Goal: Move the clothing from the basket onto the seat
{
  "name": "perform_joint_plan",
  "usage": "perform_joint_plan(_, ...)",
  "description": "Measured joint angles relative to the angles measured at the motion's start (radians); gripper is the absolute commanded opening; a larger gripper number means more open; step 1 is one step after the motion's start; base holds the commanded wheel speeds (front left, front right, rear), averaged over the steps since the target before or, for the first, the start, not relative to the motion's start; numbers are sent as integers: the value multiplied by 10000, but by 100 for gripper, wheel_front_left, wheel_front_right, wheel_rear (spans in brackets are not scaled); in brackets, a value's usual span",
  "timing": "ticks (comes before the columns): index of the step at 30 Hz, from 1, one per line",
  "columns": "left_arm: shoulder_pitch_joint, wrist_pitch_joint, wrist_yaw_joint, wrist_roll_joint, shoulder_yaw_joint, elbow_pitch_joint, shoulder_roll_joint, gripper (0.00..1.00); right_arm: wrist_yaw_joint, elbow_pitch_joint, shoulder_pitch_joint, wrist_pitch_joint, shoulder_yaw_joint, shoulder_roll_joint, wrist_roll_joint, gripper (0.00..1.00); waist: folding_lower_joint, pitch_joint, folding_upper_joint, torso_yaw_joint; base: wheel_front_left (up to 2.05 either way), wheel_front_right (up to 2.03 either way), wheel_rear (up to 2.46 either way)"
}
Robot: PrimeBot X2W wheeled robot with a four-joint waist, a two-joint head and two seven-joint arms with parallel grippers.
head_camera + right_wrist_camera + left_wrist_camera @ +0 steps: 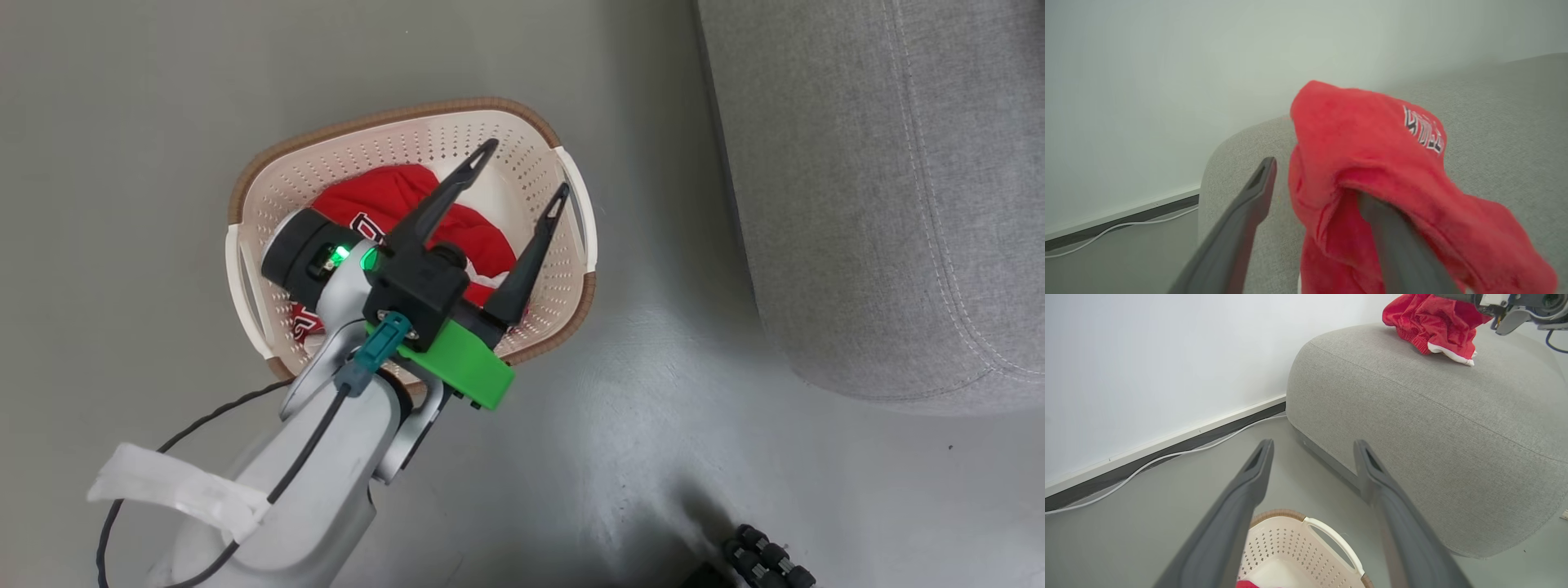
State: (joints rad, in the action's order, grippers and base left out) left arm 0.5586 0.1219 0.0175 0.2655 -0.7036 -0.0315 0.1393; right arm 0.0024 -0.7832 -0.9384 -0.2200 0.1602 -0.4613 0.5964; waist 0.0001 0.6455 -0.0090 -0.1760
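Hovering above the basket [359,159] rim, left fingers [441,202] spread wide, right fingers [1249,202] apart, clothing [1363,143] draped over one, above seat [1502,122]

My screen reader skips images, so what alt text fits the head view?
The open left gripper hangs above a cream basket holding red clothing on a grey floor. A grey sofa stands to its right.

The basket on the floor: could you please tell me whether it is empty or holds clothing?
Not empty. A red garment with white trim lies inside the basket, below the open left gripper.
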Motion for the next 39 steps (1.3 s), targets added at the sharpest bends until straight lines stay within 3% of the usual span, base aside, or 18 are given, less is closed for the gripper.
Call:
perform_joint_plan(10,-34,612,15,238,405,-506,29,100,504,-67,674,-272,447,600,-453,100,0,-544,0,-178,0,0,0)
perform_joint_plan(17,-257,899,19,449,631,-899,15,100,606,119,1304,-345,468,790,-577,100,0,-1096,0,-231,0,0,0)
perform_joint_plan(26,-1000,1164,180,945,1076,-1515,-31,100,608,1620,1970,-347,479,922,-1354,100,-1,-2177,0,-182,0,0,0)
perform_joint_plan(39,-2368,1269,573,1645,2569,-2121,79,100,767,2592,3830,-345,1091,1845,-1885,100,-1,-3940,0,208,0,0,0)
